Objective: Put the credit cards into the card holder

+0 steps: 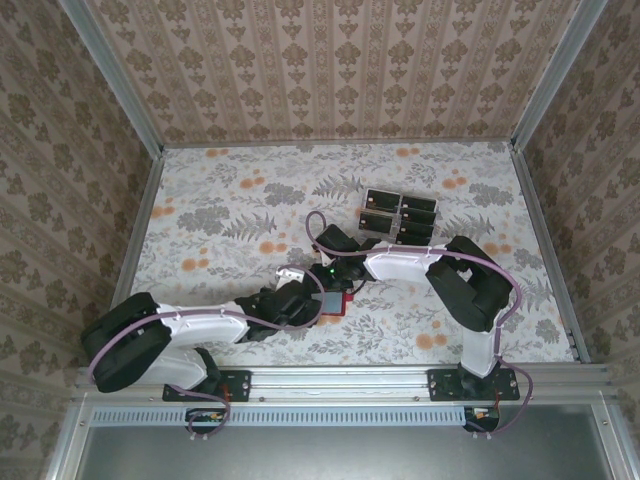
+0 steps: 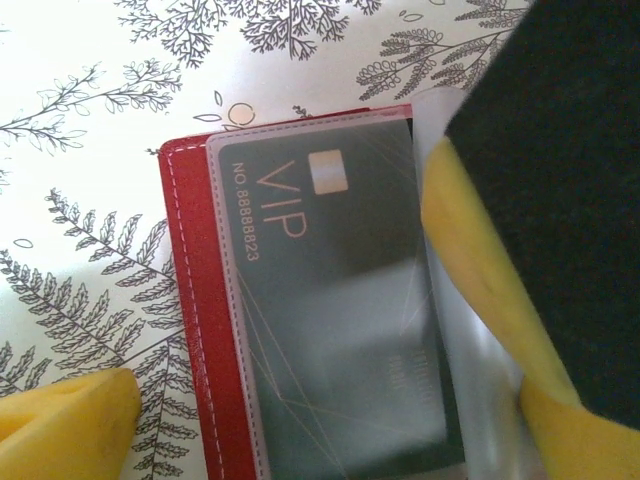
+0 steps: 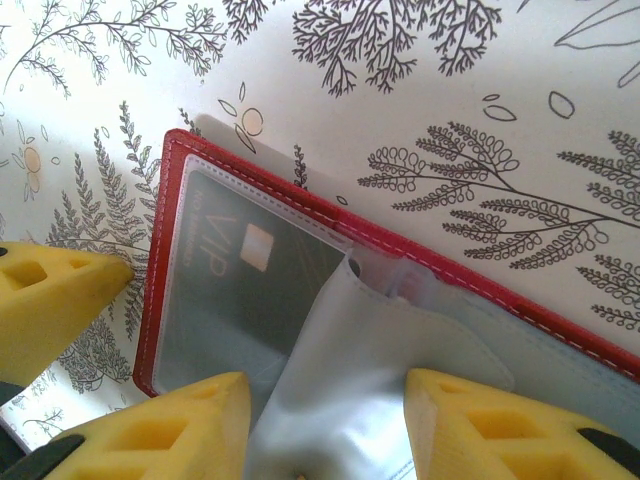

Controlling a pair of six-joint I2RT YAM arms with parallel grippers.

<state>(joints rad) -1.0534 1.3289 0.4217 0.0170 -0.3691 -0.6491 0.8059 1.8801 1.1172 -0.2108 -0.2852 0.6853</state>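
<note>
- While the left arm [image 1: 200, 325] lies low, stretched from the near-left corner toward the middle of the desk [image 1: 230, 220], its tool [image 1: 300, 297] is released, spread wide beside the card holder [image 2: 190, 300].
- The right arm [image 1: 470, 285] folds at the elbow and reaches left. Its tool [image 3: 335, 420] is half-spread astride a clear sleeve leaf [image 3: 340, 340]; I cannot tell whether it grips the leaf.
- The card holder lies open mid-desk, with a VIP card [image 2: 330, 300] in its pocket.
- Other credit cards [image 1: 400, 215] lie toward the far edge.

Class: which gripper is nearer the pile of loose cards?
Right. The right gripper is over the wallet, on the side toward the pile; the left gripper is at its near-left, farther away.
</note>
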